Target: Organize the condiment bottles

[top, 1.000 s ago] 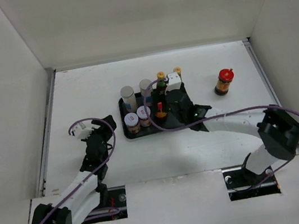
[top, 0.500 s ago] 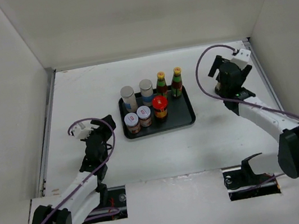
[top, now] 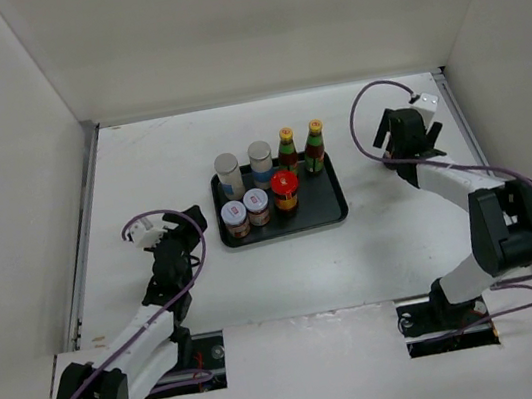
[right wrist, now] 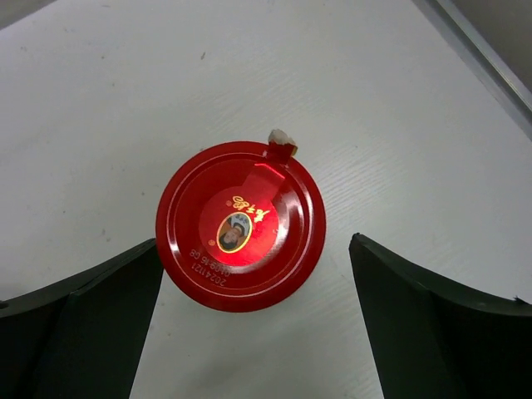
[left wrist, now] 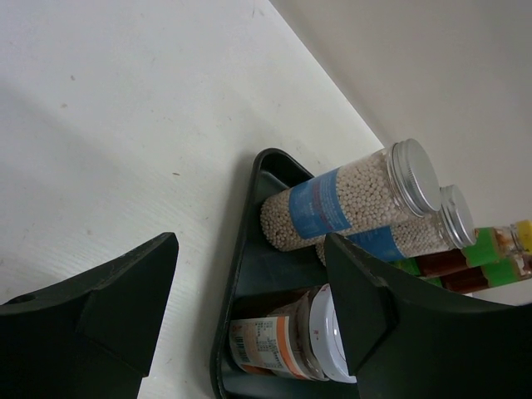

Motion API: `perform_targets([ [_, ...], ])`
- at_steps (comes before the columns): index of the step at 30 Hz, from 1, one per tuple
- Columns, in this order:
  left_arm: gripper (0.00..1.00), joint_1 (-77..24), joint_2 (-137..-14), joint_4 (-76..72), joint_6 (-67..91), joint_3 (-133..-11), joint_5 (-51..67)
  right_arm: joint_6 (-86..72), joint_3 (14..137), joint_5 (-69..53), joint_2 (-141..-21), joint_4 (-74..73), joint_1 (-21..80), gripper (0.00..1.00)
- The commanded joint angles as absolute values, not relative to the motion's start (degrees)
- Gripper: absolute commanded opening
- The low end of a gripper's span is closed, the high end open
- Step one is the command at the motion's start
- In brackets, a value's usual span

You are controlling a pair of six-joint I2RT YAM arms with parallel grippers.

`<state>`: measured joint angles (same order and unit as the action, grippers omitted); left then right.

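Observation:
A black tray (top: 322, 203) mid-table holds two silver-topped blue-banded cylinders (top: 227, 166), two slim yellow-capped bottles (top: 286, 142), two white-lidded jars (top: 235, 213) and one red-capped squat bottle (top: 285, 185). The other red-capped bottle (right wrist: 241, 226) stands on the bare table at the right. My right gripper (top: 398, 150) hangs right above it and hides it in the top view. In the right wrist view the gripper (right wrist: 256, 249) is open, with the cap between the fingers and not touched. My left gripper (top: 173, 236) is open and empty, left of the tray.
In the left wrist view the tray's corner (left wrist: 249, 216), the cylinders (left wrist: 341, 204) and a jar (left wrist: 287, 349) lie just ahead of the open left gripper (left wrist: 249, 245). White walls enclose the table on three sides. A metal rail (top: 460, 118) runs along the right edge.
My right arm has left a red-capped bottle in the tray and swung right, over the red-capped bottle on the table. The left arm has not moved.

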<state>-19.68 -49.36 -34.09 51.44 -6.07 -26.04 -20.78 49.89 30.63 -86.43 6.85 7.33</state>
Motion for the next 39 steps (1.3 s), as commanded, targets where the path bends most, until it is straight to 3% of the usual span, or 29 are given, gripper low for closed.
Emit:
perform_targets([
  [1, 0.7, -20.17, -49.48, -36.74, 51.68, -6.59, -25.49, -21.53, 53.87, 28.56, -87.97, 9.49, 6.37, 0.95],
  [10, 0.7, -20.34, -48.34, -36.56, 51.24, -6.59, -25.75, -23.9, 53.62, 27.33, -89.13, 10.11, 5.67, 0.58],
  [13, 0.7, -20.43, -47.9, -36.39, 51.24, -6.5, -25.84, -25.4, 51.95, 27.25, -84.4, 10.63, 6.02, 0.53],
  [23, 0.7, -20.52, -46.93, -36.12, 50.98, -6.42, -25.93, -22.85, 46.85, 28.92, -66.72, 9.67, 19.8, 0.53],
  [31, 0.72, -20.61, -47.2, -36.12, 50.45, -6.77, -25.93, -22.85, 47.02, 29.53, -71.0, 12.12, 35.36, 0.54],
  [35, 0.78, -20.43, -46.58, -36.04, 50.19, -6.77, -25.93, -22.59, 47.02, 30.15, -76.36, 15.81, 37.66, 0.54],
  [39, 0.94, -20.43, -46.41, -35.42, 50.19, -7.21, -25.93, -21.19, 46.85, 31.63, -80.06, 17.93, 38.62, 0.55],
])
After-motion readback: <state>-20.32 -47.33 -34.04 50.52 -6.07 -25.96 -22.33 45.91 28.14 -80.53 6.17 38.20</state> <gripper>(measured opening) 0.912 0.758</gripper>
